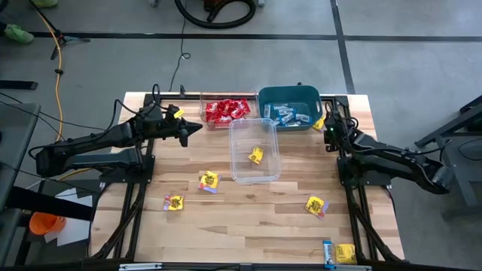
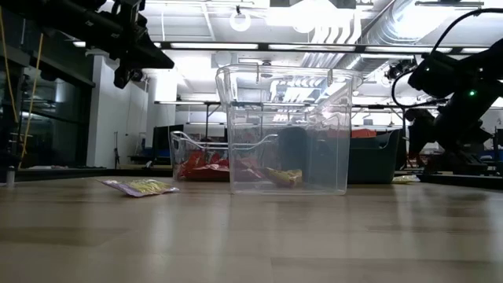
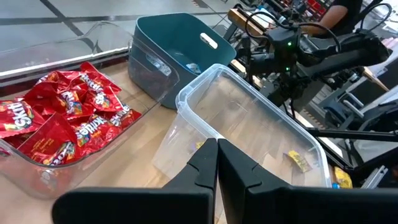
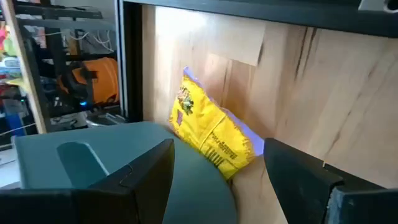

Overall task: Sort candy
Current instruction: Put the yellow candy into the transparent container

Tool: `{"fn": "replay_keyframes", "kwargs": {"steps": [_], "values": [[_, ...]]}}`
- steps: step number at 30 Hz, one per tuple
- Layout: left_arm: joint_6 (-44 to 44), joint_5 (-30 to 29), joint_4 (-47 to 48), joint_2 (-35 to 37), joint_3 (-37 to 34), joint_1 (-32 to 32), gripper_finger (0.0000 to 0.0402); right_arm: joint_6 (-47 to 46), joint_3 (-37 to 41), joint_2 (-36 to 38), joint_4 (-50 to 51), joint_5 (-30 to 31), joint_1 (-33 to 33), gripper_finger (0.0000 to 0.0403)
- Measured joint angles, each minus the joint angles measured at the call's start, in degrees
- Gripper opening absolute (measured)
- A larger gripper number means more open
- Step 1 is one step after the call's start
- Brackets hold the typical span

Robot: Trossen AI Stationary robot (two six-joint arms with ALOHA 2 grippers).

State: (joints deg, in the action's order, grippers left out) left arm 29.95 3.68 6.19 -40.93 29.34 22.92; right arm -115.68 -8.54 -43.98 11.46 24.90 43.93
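On the desk point(image 1: 248, 218), yellow candy point(image 1: 208, 181) lies scattered, one piece sits in the middle clear tub point(image 1: 254, 150), red candy point(image 1: 226, 111) fills the rear clear tub point(image 1: 205, 120), and blue packets point(image 1: 286, 114) sit in the teal bin point(image 1: 288, 108). Left end effector point(image 1: 197, 128), fingers pressed together and empty, hovers beside the red tub. Right end effector point(image 1: 325, 129), jaws wide and empty, sits by the teal bin, near a yellow packet point(image 4: 211, 134) leaning on it.

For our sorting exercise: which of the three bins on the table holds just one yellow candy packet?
The clear plastic tub nearest the table's middle; it holds a single yellow packet, while the other clear tub holds red packets and the teal bin light blue ones.
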Motion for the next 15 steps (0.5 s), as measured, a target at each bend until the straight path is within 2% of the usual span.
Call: {"fn": "replay_keyframes", "kwargs": {"steps": [8, 15], "values": [[0.0, -0.8, 0.0, 0.0, 0.0, 0.0, 0.0000, 2.6, 0.0, -4.3, -0.5, -5.0, 1.9, 0.0243], [0.0, -2.8, 0.0, 0.0, 0.0, 0.0, 0.0000, 2.3, -0.1, -9.8, -6.3, -5.3, 1.9, 0.0243]]}}
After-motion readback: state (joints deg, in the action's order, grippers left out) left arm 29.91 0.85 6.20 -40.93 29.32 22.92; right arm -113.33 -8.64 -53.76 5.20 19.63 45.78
